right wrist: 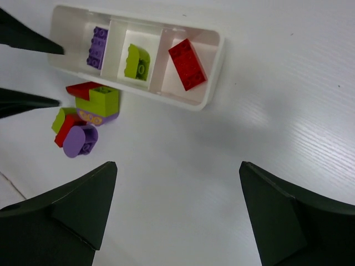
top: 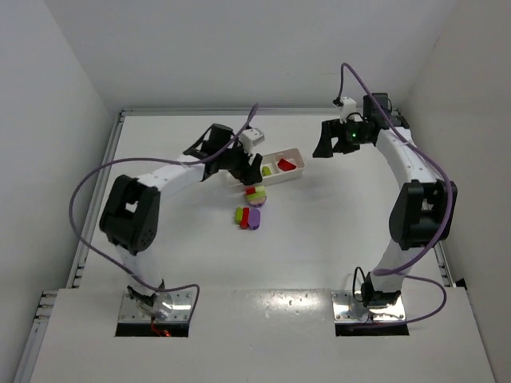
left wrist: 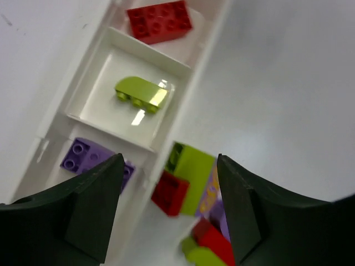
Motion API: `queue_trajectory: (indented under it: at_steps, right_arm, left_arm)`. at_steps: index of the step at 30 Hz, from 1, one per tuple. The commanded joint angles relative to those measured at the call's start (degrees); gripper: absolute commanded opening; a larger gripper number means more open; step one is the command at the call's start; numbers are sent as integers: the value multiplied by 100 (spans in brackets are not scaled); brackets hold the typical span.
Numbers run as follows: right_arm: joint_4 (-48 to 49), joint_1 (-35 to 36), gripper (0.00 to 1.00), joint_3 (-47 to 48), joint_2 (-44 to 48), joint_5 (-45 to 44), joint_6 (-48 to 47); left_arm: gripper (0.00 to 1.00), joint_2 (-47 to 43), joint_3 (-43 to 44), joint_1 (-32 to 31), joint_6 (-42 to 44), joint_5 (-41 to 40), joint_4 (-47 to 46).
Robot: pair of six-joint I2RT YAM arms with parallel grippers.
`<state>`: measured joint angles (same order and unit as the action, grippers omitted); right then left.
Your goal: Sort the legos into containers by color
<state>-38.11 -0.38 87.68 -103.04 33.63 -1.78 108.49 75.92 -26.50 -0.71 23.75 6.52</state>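
Note:
The white tray (top: 290, 152) lies at mid-table with three compartments. In the right wrist view the tray (right wrist: 212, 75) holds a purple brick (right wrist: 99, 47), a yellow-green brick (right wrist: 137, 62) and a red brick (right wrist: 187, 64), one per compartment. Several loose legos (top: 251, 209) lie just in front of it: red (left wrist: 171, 192), yellow-green (left wrist: 193, 166) and purple (right wrist: 82, 140). My left gripper (top: 243, 167) is open and empty, hovering over the tray's purple end and the loose pile (left wrist: 170, 162). My right gripper (top: 323, 148) is open and empty, right of the tray above bare table (right wrist: 177, 166).
White walls close in the table at the back and both sides. The left gripper's dark fingers (right wrist: 28, 40) show at the left edge of the right wrist view. Purple cables hang from both arms.

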Motion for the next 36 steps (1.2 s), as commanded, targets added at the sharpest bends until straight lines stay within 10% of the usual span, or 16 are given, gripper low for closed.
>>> queue_trajectory:
  at_steps: [1, 5, 11, 21, 36]
  right_arm:
    - [-196, 161, 92, 30, 249, 258, -629]
    - [-250, 399, 92, -233, 381, 320, -920]
    - [-303, 662, 92, -357, 434, 267, -1061]
    - [-250, 829, 92, -357, 487, 39, -1061]
    - [-250, 829, 92, -410, 487, -14, -1061]
  left_arm:
    - [74, -1197, -279, 241, 1816, 1684, 548]
    - [74, -1523, -332, 523, 4084, 2204, 3233]
    - [74, -1638, -1245, 585, 5800, 1862, 3865]
    - [72, -1910, -2837, 471, 5766, 763, 1256]
    - [72, -952, -2020, 119, 5441, 807, 1070]
